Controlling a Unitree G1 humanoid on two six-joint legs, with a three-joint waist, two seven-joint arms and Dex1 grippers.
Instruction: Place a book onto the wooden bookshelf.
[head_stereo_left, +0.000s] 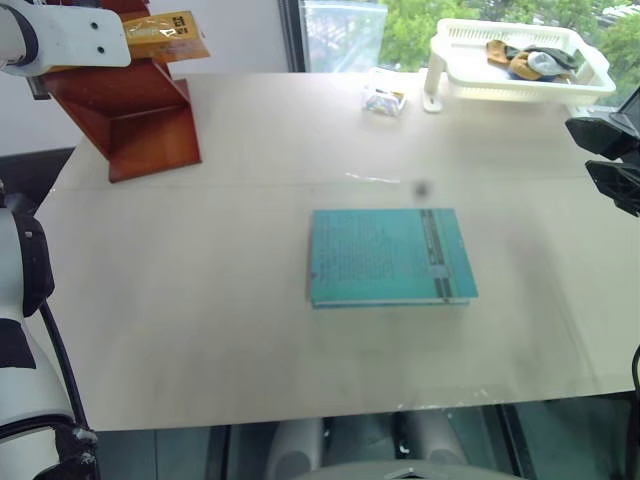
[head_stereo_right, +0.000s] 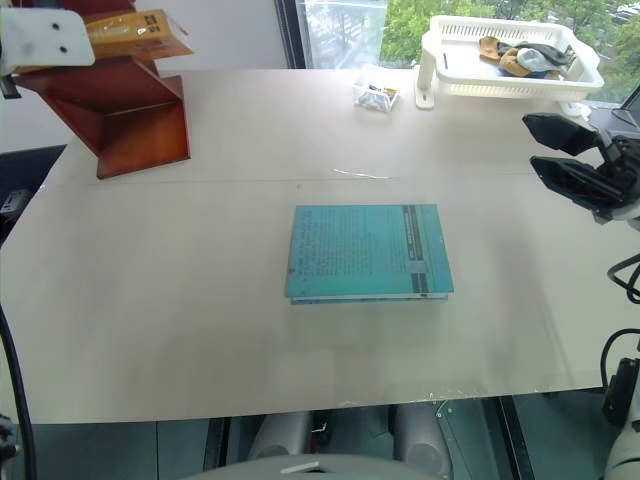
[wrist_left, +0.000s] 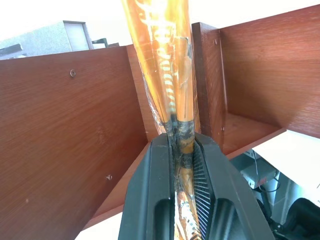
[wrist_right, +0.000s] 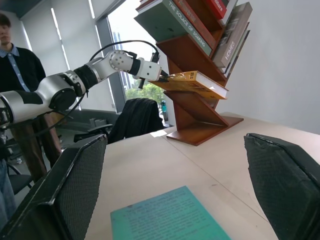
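Pinching the book (wrist_left: 165, 75) edge-on in the left gripper (wrist_left: 182, 150), up inside the wooden bookshelf (head_stereo_left: 140, 115) at the table's (head_stereo_left: 200, 330) far left corner. Resting on a slanted shelf board. Right gripper (wrist_right: 175, 175) spread wide, well apart, over the table's right edge.

The pale table (head_stereo_left: 200, 330) carries a teal book (head_stereo_left: 388, 256) lying flat near its middle. At the far left corner stands the wooden bookshelf (head_stereo_left: 135, 110), and at the far right corner a white basket tray (head_stereo_left: 520, 65) on short legs, holding some cloth. A small clear packet (head_stereo_left: 384, 98) lies just beside the tray.
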